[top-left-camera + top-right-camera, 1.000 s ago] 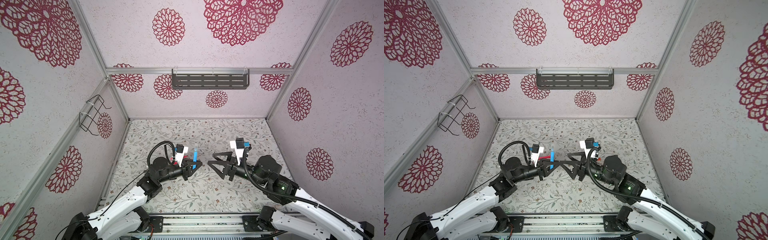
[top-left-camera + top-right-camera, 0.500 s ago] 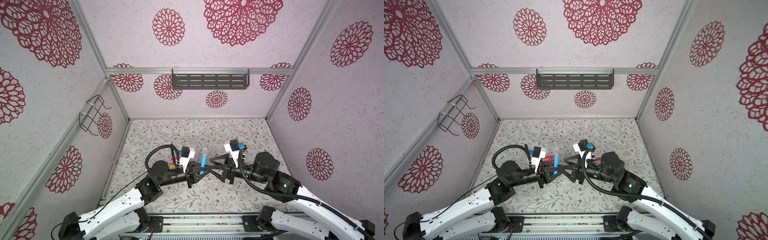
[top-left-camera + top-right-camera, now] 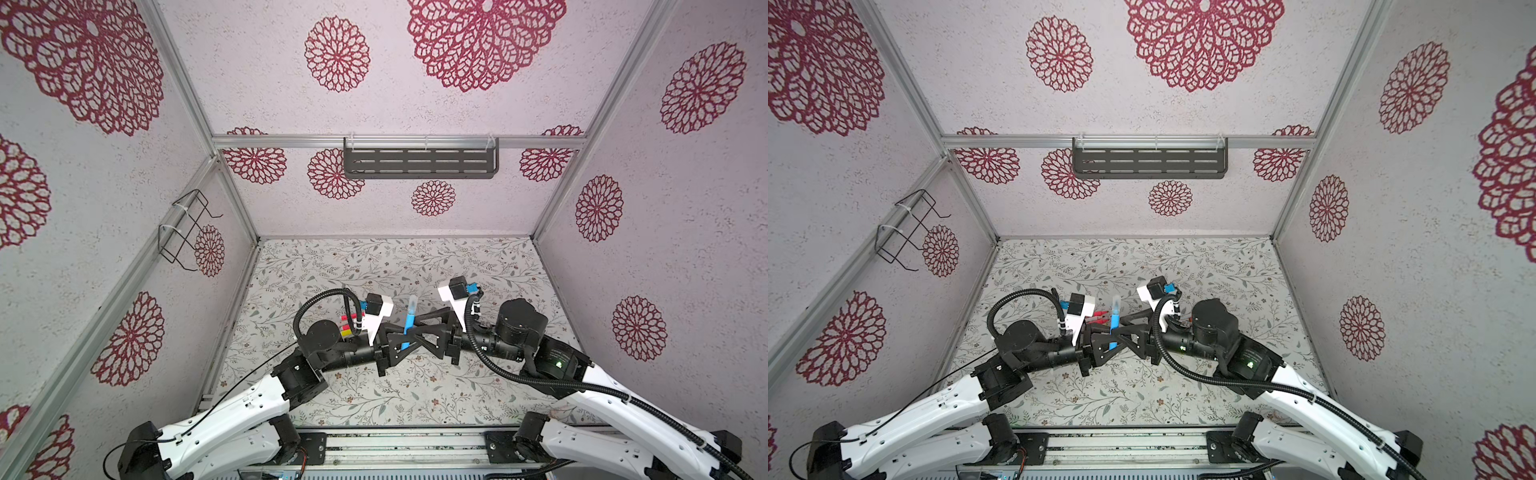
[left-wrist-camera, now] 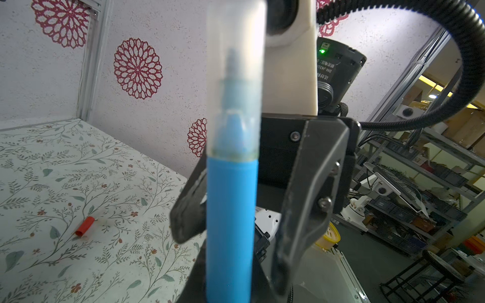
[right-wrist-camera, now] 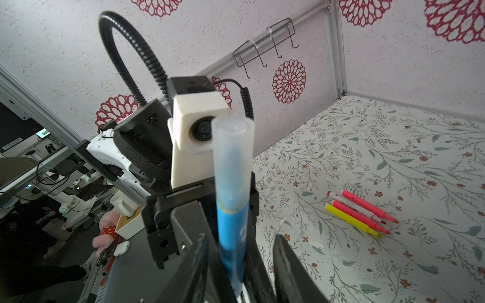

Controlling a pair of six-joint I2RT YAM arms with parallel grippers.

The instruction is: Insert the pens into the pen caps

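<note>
Left gripper: closed tight on the lower barrel of the blue pen, holding it upright above the table.
Right gripper: facing the left one at mid-table, jaws part-way apart on either side of the blue barrel. The left wrist view shows a gap on one side and no firm grip.
Blue pen: raised between the two grippers near the middle of the table in both top views, leaning slightly, tip end uppermost.
Clear cap: pale and see-through, seated over the pen's tip. The nib shows through it and its rim meets the blue barrel.
Loose pens: pink ones and a yellow one lying close together, side by side on the table, on the left arm's side and well apart from the held pen.
Red cap: lying on its side on the table, alone and untouched, on the right arm's side.
Table: leaf-and-flower patterned surface.
</note>
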